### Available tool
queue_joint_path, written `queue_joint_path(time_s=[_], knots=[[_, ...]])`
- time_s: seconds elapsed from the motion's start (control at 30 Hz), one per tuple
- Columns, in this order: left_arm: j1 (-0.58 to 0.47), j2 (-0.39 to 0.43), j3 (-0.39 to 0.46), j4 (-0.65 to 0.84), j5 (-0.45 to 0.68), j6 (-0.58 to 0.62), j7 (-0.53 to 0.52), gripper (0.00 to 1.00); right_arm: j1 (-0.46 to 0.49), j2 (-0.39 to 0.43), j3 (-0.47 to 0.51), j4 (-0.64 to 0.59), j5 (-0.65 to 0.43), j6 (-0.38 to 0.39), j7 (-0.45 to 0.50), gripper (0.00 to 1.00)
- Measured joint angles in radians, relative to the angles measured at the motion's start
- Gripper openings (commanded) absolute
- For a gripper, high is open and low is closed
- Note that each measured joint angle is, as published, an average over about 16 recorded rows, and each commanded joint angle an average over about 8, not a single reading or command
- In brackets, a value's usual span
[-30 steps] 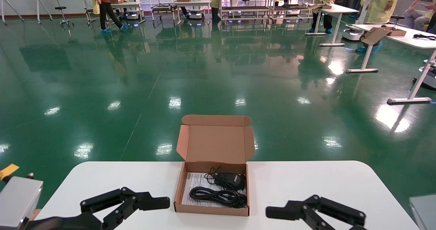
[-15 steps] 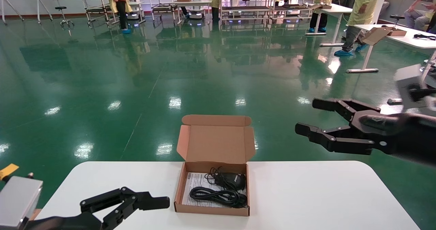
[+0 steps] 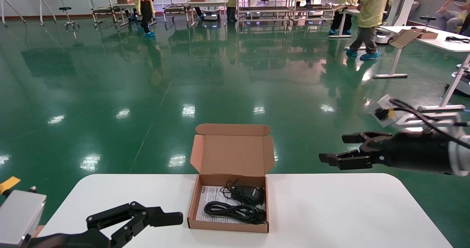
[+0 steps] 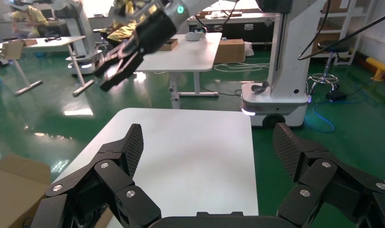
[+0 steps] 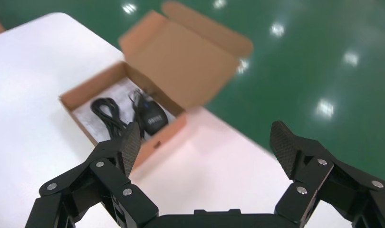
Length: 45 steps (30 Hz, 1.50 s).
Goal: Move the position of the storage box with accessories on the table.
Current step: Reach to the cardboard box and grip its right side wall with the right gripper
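Sitting mid-worktop (image 3: 330,211) near the far edge, the box (image 3: 228,205) lies open, lid upright at its far side, with the mouse (image 3: 248,193), coiled cable (image 3: 235,212) and paper sheet (image 3: 209,200) inside. Hovering high to the right of the box, above the right part of the worktop, the right end effector (image 3: 334,148) is spread wide and holds nothing; the right wrist view confirms the broad gap between its fingers (image 5: 129,142). Parked high, just left of the box, the left end effector (image 3: 161,218) is likewise open and empty.

Risks, as judged from here:
- Gripping the thin cardboard wall could buckle it or let it slip, being a shallow rim with little to bite on.
- Lifting by one side would tilt the box and could slide the mouse and cable out, or flutter the loose sheet away.
- Coming down from above, could strike the raised lid and shove or flip the light box.
- Lifting up and leftward could run the box into the parked left end effector.

Hard to make out: the print on the sheet, half covered by cable; the box's near wall in the right wrist view, cut by the fingers; only a corner of the box in the left wrist view; both arms cropped at the head view's margins.
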Motion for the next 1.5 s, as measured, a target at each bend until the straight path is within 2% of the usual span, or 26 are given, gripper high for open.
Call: queue_joint_path(time_s=[0.33,0.6,0.77,0.97,1.17,1.5], knots=[[0.0,0.0,0.0,0.0,0.0,0.0,0.0,1.0,-0.001,-0.07,-0.008,-0.115,-0.014,0.052,0.058,1.0],[0.0,0.0,0.0,0.0,0.0,0.0,0.0,1.0,-0.004,-0.051,-0.008,-0.159,-0.014,0.044,0.099,1.0],[0.0,0.0,0.0,0.0,0.0,0.0,0.0,1.0,-0.001,-0.024,-0.012,-0.2,-0.019,0.05,0.176,1.0],[0.0,0.0,0.0,0.0,0.0,0.0,0.0,1.0,0.01,-0.02,-0.023,-0.252,-0.034,0.074,0.318,1.0],[0.0,0.0,0.0,0.0,0.0,0.0,0.0,1.0,0.013,-0.082,-0.036,-0.259,-0.053,0.134,0.457,1.0],[0.0,0.0,0.0,0.0,-0.001,0.0,0.0,1.0,-0.021,-0.264,-0.066,-0.209,-0.101,0.263,0.623,1.0]])
